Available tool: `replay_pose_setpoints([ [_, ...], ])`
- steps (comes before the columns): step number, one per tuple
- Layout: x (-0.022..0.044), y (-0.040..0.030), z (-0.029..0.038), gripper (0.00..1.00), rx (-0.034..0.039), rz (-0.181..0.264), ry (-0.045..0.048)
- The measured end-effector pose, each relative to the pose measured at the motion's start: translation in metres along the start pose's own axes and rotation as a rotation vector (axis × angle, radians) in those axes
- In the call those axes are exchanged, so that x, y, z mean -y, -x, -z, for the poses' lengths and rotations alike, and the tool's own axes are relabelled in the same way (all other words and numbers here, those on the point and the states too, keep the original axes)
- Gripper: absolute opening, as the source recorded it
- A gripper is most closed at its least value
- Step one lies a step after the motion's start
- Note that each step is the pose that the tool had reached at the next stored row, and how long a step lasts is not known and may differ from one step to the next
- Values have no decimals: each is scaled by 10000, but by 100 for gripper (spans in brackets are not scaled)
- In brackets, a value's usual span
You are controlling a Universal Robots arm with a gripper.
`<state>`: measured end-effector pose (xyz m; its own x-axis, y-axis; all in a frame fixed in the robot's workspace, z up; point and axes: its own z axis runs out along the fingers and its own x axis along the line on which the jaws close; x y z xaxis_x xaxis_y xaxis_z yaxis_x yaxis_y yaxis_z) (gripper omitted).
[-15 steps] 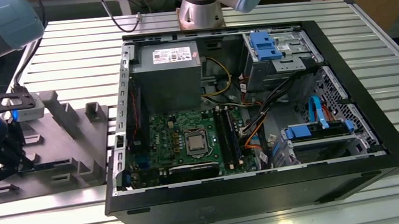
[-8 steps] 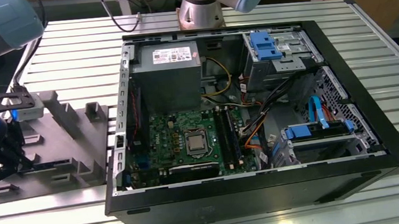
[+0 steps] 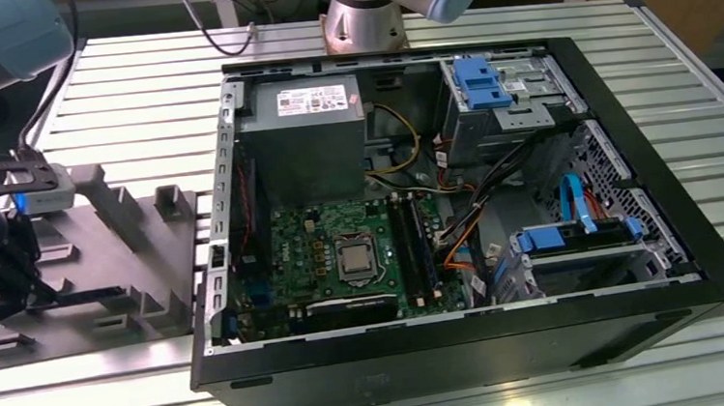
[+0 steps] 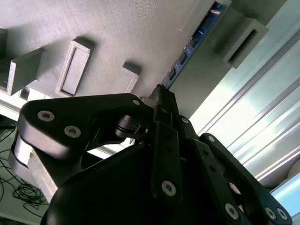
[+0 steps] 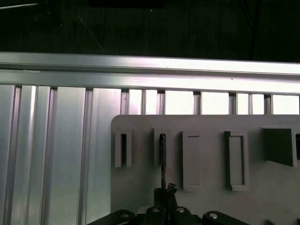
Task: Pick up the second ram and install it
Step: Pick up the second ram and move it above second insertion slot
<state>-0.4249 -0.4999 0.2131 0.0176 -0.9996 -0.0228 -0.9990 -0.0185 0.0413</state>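
The second ram (image 4: 192, 44) is a slim blue board seen edge-on, lying along the grey fixture plate (image 4: 117, 28) between its raised blocks. My gripper (image 4: 160, 91) has its black fingers drawn together on the stick's near end. In the first wrist view the ram (image 5: 162, 161) is a thin dark line running from the gripper (image 5: 165, 191) to a slot in the fixture (image 5: 211, 197). In the exterior view the gripper (image 3: 14, 298) sits at the far left over the fixture (image 3: 132, 240), with the ram (image 3: 85, 296) a dark bar beside it.
An open computer case (image 3: 477, 349) lies at the middle, to the exterior view's right of the fixture. Inside are a green motherboard (image 3: 327, 254) with long memory slots (image 3: 414, 247), a grey power supply (image 3: 298, 130), cables and blue drive clips (image 3: 480, 82). The table (image 3: 133, 85) is ribbed aluminium.
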Motion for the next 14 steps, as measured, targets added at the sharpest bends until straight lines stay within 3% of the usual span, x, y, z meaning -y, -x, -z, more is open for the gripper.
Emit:
replay_pose_setpoints([
  [14,-8,5,201,12,8,0,0],
])
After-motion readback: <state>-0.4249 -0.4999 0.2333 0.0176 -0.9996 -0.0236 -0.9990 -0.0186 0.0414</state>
